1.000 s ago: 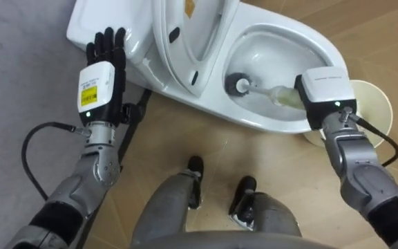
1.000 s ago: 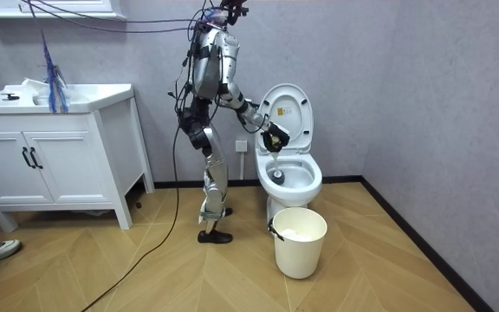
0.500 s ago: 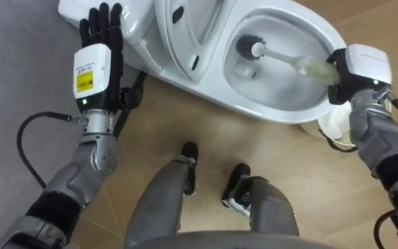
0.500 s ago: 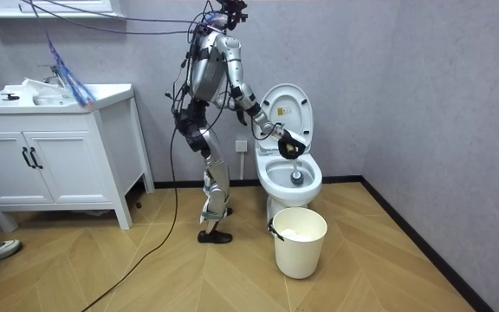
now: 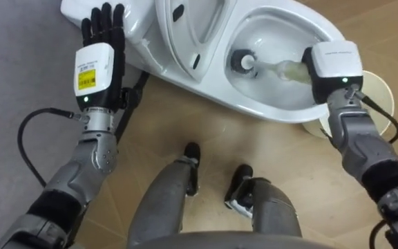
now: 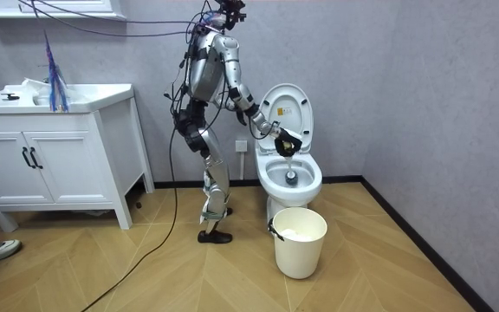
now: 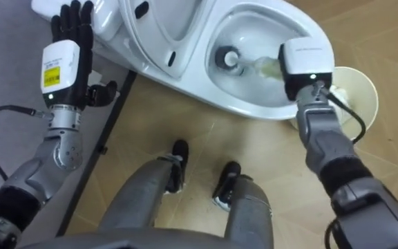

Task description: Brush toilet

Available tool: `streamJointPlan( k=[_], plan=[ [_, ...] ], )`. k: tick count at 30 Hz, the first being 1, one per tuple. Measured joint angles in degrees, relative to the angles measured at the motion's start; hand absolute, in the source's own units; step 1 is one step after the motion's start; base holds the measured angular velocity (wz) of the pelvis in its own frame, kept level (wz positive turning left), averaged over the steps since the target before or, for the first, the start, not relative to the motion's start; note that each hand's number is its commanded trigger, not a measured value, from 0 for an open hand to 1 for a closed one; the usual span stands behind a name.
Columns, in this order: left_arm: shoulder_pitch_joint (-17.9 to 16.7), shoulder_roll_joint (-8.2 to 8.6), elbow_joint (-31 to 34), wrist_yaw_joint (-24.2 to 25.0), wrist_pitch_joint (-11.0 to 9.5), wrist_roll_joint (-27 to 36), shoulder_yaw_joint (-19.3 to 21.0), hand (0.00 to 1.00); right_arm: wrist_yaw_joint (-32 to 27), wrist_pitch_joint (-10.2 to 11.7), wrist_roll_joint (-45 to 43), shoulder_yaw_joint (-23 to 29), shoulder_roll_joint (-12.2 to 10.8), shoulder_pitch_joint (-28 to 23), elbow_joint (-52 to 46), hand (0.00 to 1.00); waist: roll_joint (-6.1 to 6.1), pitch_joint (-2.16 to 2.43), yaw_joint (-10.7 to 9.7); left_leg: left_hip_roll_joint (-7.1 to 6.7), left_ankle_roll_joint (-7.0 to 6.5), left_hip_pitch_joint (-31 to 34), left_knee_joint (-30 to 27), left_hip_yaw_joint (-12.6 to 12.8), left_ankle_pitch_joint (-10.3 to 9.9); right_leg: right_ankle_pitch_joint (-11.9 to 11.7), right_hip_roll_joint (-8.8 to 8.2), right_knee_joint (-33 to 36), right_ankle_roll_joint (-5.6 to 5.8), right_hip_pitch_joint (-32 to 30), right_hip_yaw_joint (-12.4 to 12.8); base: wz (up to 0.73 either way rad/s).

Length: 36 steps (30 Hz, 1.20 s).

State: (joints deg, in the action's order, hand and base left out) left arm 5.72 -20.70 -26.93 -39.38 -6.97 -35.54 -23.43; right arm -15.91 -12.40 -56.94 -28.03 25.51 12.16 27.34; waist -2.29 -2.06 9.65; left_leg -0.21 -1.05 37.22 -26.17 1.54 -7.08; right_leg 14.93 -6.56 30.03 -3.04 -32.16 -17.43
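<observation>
1. Right hand: closed round the brush handle.
2. Brush head: low in the toilet bowl.
3. Left hand: fingers straight, idle, far left.
4. Progress: scrubbing apparently under way; walls and rim likely remain.

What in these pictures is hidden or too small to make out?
- Brush handle's end: eye views, covered by the back of the right hand.
- Bin: eye views, mostly behind the right arm and the toilet; its contents are too small in the room view.
- Lid and tank: eye views, cut off by the top edge.
</observation>
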Motion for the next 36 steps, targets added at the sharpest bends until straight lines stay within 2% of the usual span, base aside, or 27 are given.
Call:
streamJointPlan(
  k=[3,7,12,14,16,18,21,23,26,29,30,31,33,34,36],
  plan=[
    [-0.7,-0.15,0.0,-0.2,0.0,0.0,0.4,0.00,5.2,-2.5,-3.1,0.0,0.1,-2.8,-7.4,1.00,-0.29,0.19,0.2,0.59,0.36,-0.5,0.3,0.2,-0.2,-0.2,0.67,-0.7,-0.29,0.6,0.2,-0.08],
    [-1.4,0.02,0.0,-0.5,0.0,1.1,0.5,0.00,8.8,-3.8,-6.9,0.0,0.3,-6.2,-13.0,1.00,-0.68,0.44,0.1,1.10,0.77,-1.2,0.8,0.1,-0.3,-0.4,1.48,-2.3,-0.61,1.6,0.2,-0.02],
    [-1.5,-0.41,-0.6,-1.6,0.0,1.2,0.4,0.00,9.0,-3.6,-7.7,0.1,2.5,-5.3,-12.6,1.00,-0.74,0.44,0.2,1.35,0.87,-0.9,0.3,0.2,-0.3,-0.5,1.66,-2.1,-0.75,1.7,0.2,-0.02],
    [-1.5,-0.49,-0.6,-1.6,0.1,1.1,0.4,0.00,7.0,-2.1,-5.0,0.2,2.8,-2.7,-7.4,1.00,-0.58,0.37,0.0,1.18,0.84,-1.0,0.3,0.4,-0.3,-0.3,1.32,-1.3,-0.72,1.4,0.4,0.00],
    [-1.2,-0.74,-0.6,-1.6,0.2,1.0,0.4,0.00,4.7,0.2,-0.9,1.8,3.0,-0.1,-2.1,1.00,0.03,-0.01,-0.4,0.59,0.80,-0.8,0.1,0.7,-0.3,0.5,0.41,0.3,-0.55,0.4,0.7,0.04],
    [-1.1,-2.18,-0.1,-1.7,0.2,0.9,0.7,0.00,2.1,4.5,6.0,3.7,2.9,4.6,6.6,1.00,1.89,-0.96,-0.9,0.23,0.77,-0.6,-0.3,1.5,-0.3,1.3,-0.38,2.5,-0.48,-1.1,1.9,-0.08],
    [-0.9,-3.36,1.3,-2.6,0.4,0.5,1.1,0.00,-2.3,8.2,12.9,7.8,3.0,9.5,14.2,1.00,3.28,-1.61,-2.5,-0.02,0.59,1.2,-1.4,1.4,-0.2,1.6,-0.99,4.4,-0.77,-3.0,1.5,0.07],
    [-1.0,-2.99,1.3,-2.8,0.8,-1.6,2.1,0.00,-4.6,9.5,14.3,10.8,3.2,12.7,17.6,1.00,3.62,-1.75,-3.6,-0.40,0.31,1.6,-1.5,1.4,0.0,1.8,-1.51,5.2,-0.70,-3.6,1.5,0.07],
    [-0.9,-3.09,1.2,-2.1,1.2,-2.4,3.0,0.00,-6.5,9.4,12.7,11.8,4.6,14.5,18.8,1.00,4.61,-1.64,-3.6,-0.50,0.17,1.5,-1.7,1.4,0.1,1.8,-1.85,5.6,-0.57,-3.7,1.6,0.02],
    [-0.4,-2.46,1.0,-1.7,1.7,-2.7,3.1,0.00,-6.7,8.7,6.9,11.0,3.0,13.5,15.8,1.00,4.89,-1.61,-3.5,-0.35,0.09,1.3,-2.0,1.5,0.2,1.4,-1.69,5.3,-0.48,-3.3,1.6,-0.04],
    [-0.2,-2.51,0.9,-0.9,1.7,-2.6,3.0,0.00,-6.5,8.2,4.5,9.4,1.7,12.8,14.2,1.00,4.62,-1.49,-3.1,0.15,0.08,0.9,-2.0,1.5,0.2,1.0,-1.20,4.6,-0.42,-2.6,1.6,-0.08],
    [-0.1,-2.51,0.9,-0.3,1.7,-2.6,2.9,0.00,-6.3,7.7,3.5,8.3,1.4,11.9,12.4,1.00,4.60,-1.47,-2.9,0.32,0.08,0.8,-2.0,1.5,0.1,0.9,-1.07,4.2,-0.43,-2.3,1.6,-0.06],
    [0.7,-2.18,0.9,0.8,1.9,-2.3,1.7,0.00,-3.3,5.3,0.0,2.9,1.2,6.3,3.4,1.00,3.96,-1.09,-1.5,0.76,0.05,0.4,-1.4,1.4,0.1,0.4,-0.13,2.6,-0.29,-1.5,1.5,-0.02],
    [0.7,-2.02,0.8,0.9,1.9,-2.2,1.3,0.00,-2.3,4.6,-1.0,1.8,1.1,4.8,1.2,1.00,3.61,-0.93,-1.2,0.82,0.06,0.2,-1.2,1.3,0.1,0.0,0.18,1.8,-0.30,-1.0,1.3,0.00],
    [0.4,-1.88,-0.2,0.9,1.9,-2.2,0.5,0.00,0.6,2.0,-5.0,-0.6,0.6,-0.3,-5.0,1.00,1.73,-0.03,-1.1,0.95,0.05,0.1,-0.5,0.5,0.1,-1.1,0.72,-0.5,-0.31,0.0,0.3,0.00]
  ],
)
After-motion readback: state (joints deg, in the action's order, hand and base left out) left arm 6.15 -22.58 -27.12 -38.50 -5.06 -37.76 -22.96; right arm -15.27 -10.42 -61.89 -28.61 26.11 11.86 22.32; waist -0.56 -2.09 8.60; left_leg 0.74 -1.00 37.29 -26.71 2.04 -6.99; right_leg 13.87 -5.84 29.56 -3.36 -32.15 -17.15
